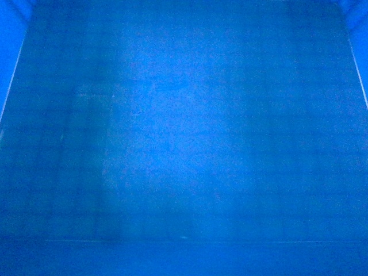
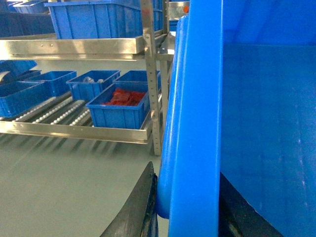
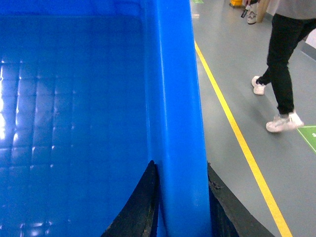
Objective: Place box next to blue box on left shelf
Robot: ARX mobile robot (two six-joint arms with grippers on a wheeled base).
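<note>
While the box [image 1: 184,144] fills the head view with its grid-patterned floor, both wrist views show it carried between the two arms, clear of the grey floor. The left gripper [image 2: 187,217] is clamped over the box's left rim wall, one dark finger [image 2: 138,212] outside and the other inside; the right gripper [image 3: 182,207] grips the opposite rim the same way. Beyond the box's left wall stands the metal shelf rack [image 2: 148,74], its roller level holding several small blue bins, one with red parts [image 2: 123,97] nearest the box.

The box looks like stiff, smooth moulded plastic, empty and so probably light for its bulk, yet slippery under narrow fingers. Opposite rims seem the right holds; uneven pressure could let it tilt or slide.
</note>
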